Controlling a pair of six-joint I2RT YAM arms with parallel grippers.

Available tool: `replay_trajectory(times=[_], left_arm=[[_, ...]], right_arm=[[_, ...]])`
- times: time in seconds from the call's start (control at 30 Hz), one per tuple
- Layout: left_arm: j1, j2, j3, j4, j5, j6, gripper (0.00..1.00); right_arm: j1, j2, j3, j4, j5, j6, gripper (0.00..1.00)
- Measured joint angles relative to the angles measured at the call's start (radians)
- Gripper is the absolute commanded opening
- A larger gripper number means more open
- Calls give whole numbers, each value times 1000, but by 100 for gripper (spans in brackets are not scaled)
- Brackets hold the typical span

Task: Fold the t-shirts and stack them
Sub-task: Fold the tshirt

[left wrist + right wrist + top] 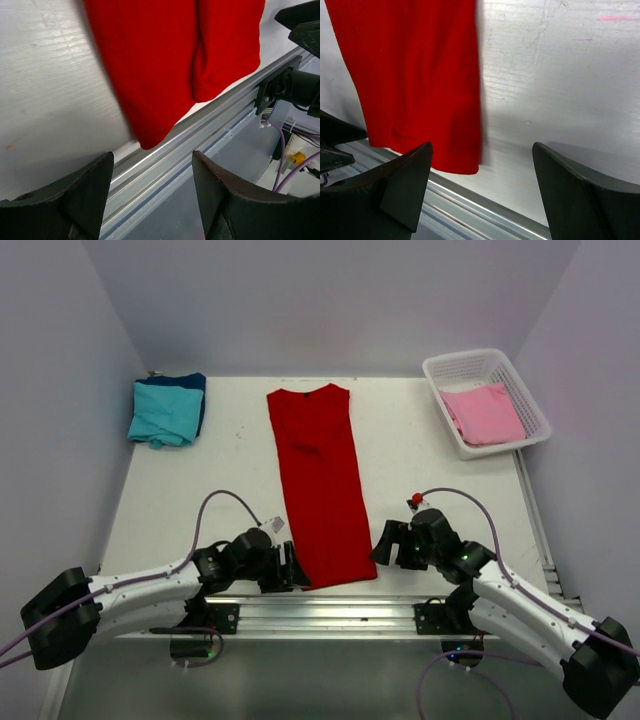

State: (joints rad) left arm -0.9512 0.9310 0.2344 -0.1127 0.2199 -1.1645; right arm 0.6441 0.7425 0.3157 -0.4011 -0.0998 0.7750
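Note:
A bright red t-shirt [318,485] lies flat in a long narrow strip down the middle of the table, sleeves folded in, its hem at the near edge. My left gripper [296,568] sits open just left of the hem's near left corner [150,135], nothing between its fingers. My right gripper [384,544] is open just right of the hem's near right corner [462,160], also holding nothing. A folded teal t-shirt [165,412] rests on a dark blue one [195,385] at the back left. A pink t-shirt [484,413] lies in the basket.
The white lattice basket [437,376] stands at the back right corner. An aluminium rail [320,608] runs along the table's near edge under both grippers. Purple walls close in the left, right and back sides.

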Motion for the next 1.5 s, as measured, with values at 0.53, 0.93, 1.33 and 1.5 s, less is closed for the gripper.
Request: replay_trajectory(times=[0.53, 0.93, 1.33, 1.5], left_arm=[[-71, 113, -28, 202, -133, -134, 44], [-73, 96, -63, 211, -161, -161, 24], [-77, 100, -86, 251, -185, -162, 3], [-78, 121, -86, 281, -191, -162, 0]], right_arm=[[31, 6, -21, 11, 5, 30, 66], [68, 72, -28, 78, 6, 55, 63], [122, 83, -28, 94, 17, 90, 50], [142, 88, -33, 98, 27, 114, 46]])
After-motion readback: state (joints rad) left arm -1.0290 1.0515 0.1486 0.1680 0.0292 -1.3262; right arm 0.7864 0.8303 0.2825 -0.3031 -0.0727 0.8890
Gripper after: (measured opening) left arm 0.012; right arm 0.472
